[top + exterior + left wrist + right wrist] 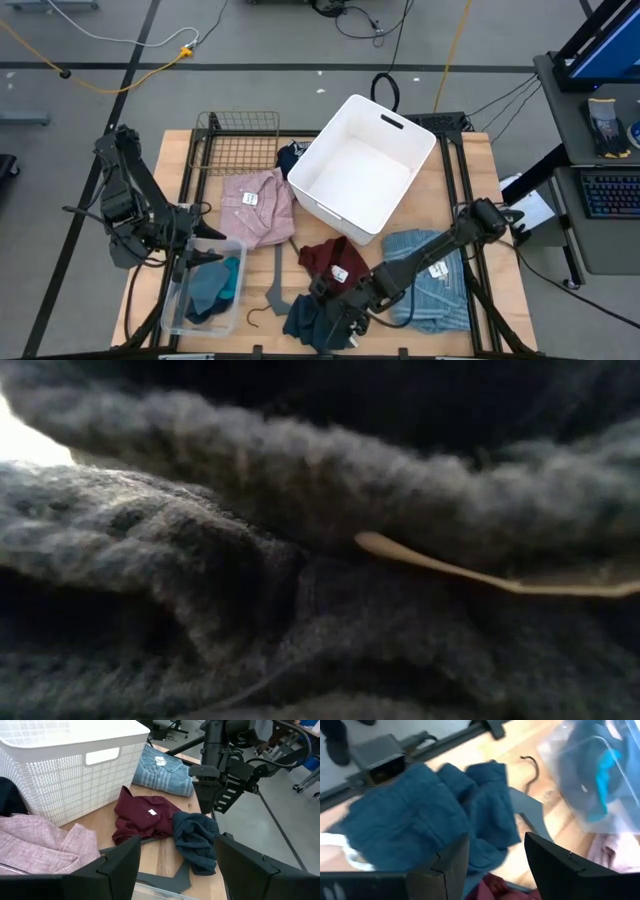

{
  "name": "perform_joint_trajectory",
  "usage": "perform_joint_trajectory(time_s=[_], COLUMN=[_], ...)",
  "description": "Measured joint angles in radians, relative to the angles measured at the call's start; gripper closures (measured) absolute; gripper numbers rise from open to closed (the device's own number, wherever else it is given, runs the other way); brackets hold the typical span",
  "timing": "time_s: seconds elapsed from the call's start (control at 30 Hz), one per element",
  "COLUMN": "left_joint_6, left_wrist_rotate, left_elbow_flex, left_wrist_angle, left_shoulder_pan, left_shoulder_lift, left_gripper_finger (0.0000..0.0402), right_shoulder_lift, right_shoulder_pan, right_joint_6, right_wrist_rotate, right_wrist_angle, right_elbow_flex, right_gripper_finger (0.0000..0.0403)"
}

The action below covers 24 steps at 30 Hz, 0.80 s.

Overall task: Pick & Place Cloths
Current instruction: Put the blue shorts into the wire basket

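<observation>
Looking straight down from overhead, taking in the whole tabletop and both arms. Sitting at tabletop level, pressed right against dark knitted fabric filling that whole frame. Peering from the left wrist toward 3 o'clock, from the right wrist toward 9 o'clock, only the right close in, sharing the dark teal cloth at 6 o'clock.
</observation>
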Motion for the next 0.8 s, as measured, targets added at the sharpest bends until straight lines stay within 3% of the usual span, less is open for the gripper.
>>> perform_joint_trajectory(time_s=[0.53, 0.8], left_joint_6=[-0.006, -0.007], left_wrist_rotate=[0.000, 0.000], left_elbow_flex=[0.000, 0.000], left_wrist_angle=[-0.006, -0.006], left_shoulder_pan=[0.000, 0.000], left_shoulder_lift=[0.000, 0.000], left_gripper_finger=[0.0146, 0.0146], right_shoulder_lift=[0.080, 0.078], right_shoulder_pan=[-0.010, -0.006], right_joint_6=[-0.075, -0.004], right_wrist_rotate=[0.004, 0.003], right_wrist_angle=[0.071, 0.044], right_elbow_flex=[-0.001, 0.001], right_gripper_finger=[0.0215, 0.0215])
